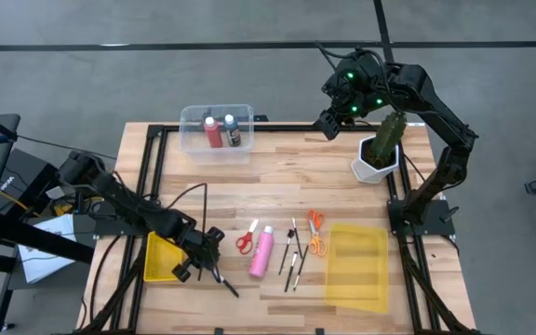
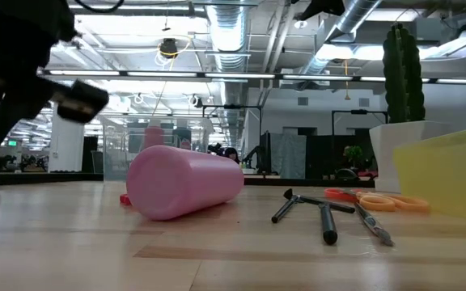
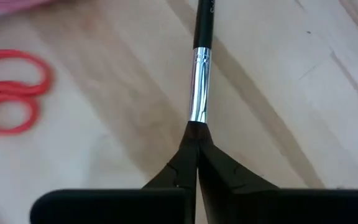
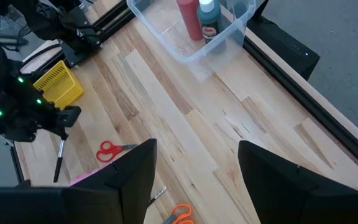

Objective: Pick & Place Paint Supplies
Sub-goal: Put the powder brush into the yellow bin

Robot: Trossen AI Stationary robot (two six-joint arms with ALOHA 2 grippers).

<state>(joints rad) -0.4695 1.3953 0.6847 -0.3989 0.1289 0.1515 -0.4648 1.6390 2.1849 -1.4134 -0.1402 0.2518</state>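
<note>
Pick-up step: at lower left of the high view, the left claw (image 1: 214,270) is clamped shut on a brush (image 3: 199,93) held just above the counter (image 1: 277,186). Next, probably lift it clear toward a bin. The right claw (image 4: 194,168) hovers partly open, empty, at upper right.

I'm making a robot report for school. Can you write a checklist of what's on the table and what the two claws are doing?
Surface: wooden table, framed by dark rails.
Job's things: red bottle and dark white-capped bottle stand in the clear bin; pink bottle lies on its side; red scissors, orange scissors and loose brushes lie flat.
Clutter: plant in white pot; yellow basket; yellow tray.
Grippers: left gripper shut on a brush; right gripper open, above the table's far side.
Cables: black cables by the left arm.
Surroundings: grey floor; office behind.
</note>
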